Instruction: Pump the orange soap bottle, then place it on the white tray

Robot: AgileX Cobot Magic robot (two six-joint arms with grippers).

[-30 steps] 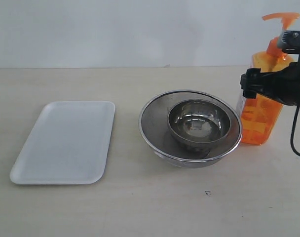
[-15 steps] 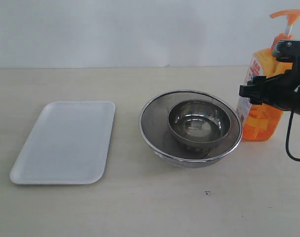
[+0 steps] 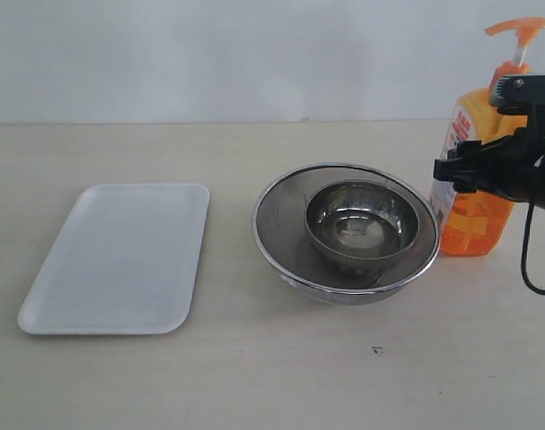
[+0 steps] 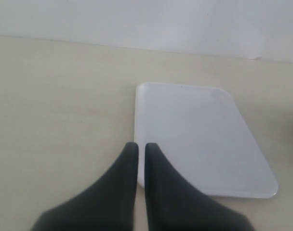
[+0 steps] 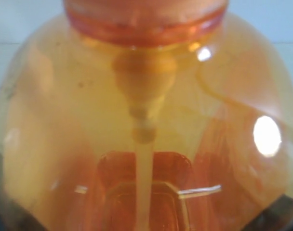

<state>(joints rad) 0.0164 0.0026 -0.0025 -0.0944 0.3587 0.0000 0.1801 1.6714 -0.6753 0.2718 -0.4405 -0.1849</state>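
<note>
Exterior view: right gripper (image 3: 468,167) clamps bottle (image 3: 474,224) at right | only left wrist view: left gripper (image 4: 141,147) closed, empty, near tray (image 4: 199,139)

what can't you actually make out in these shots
- Whether the right gripper clamps the orange soap bottle: the bottle fills the right wrist view, and the exterior view shows only the gripper's side.
- The label text: in the exterior view it is too small and partly behind the gripper.
- The left gripper: absent from the exterior view.
</note>
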